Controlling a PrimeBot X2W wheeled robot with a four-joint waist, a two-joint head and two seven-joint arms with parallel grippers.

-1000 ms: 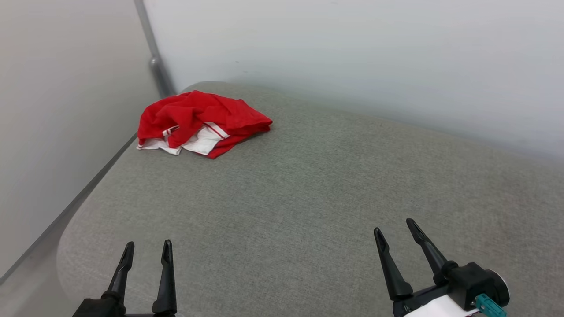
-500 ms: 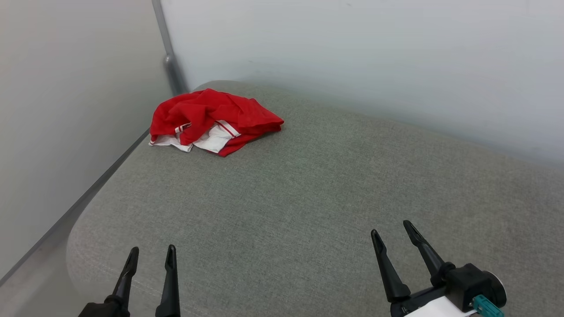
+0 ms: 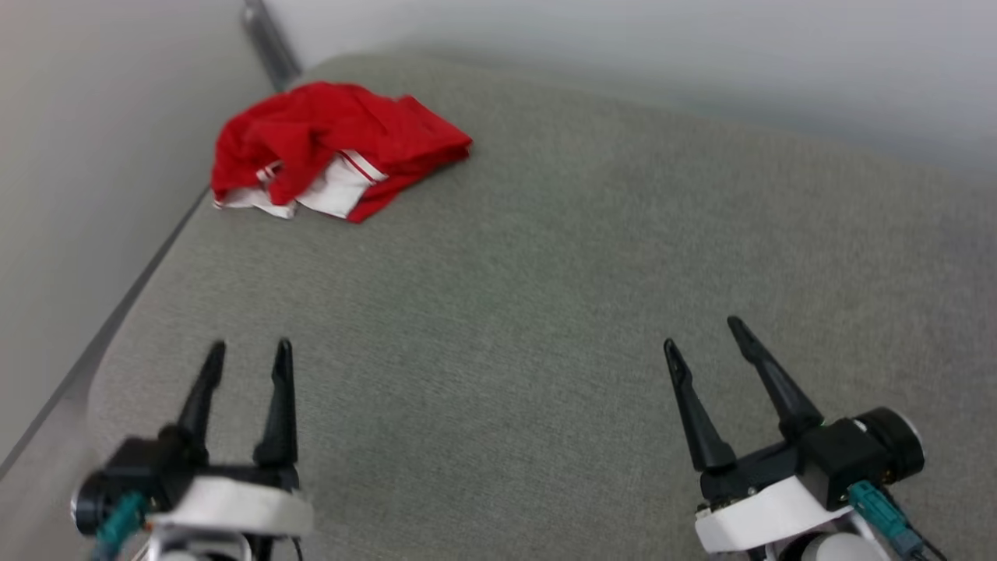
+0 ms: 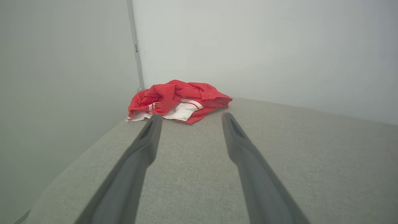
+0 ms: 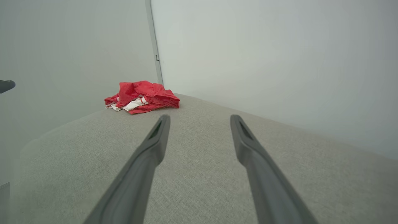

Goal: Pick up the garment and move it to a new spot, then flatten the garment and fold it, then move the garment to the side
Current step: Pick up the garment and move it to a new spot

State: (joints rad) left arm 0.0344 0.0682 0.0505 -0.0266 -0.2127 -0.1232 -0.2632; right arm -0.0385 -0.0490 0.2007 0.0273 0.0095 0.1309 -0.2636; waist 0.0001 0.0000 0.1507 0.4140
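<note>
Head view: a crumpled red-and-white garment (image 3: 343, 132) lies on a grey upholstered surface (image 3: 506, 312), well ahead of the left gripper (image 3: 249, 347) and farther off, ahead and to the left of the right gripper (image 3: 701, 331). Both grippers hover with fingers spread wide, holding nothing.

Readable text, labels, brands, numbers, signs: none.

Checked: crumpled red cloth garment with white panels and red-and-white striped trim (image 3: 335, 144), which is bunched up. Only plain fabric and stripes face the head view and both wrist views, and no character can be made out on it.

Checked: grey woven fabric surface (image 3: 498, 312), which carries no readable marking.
</note>
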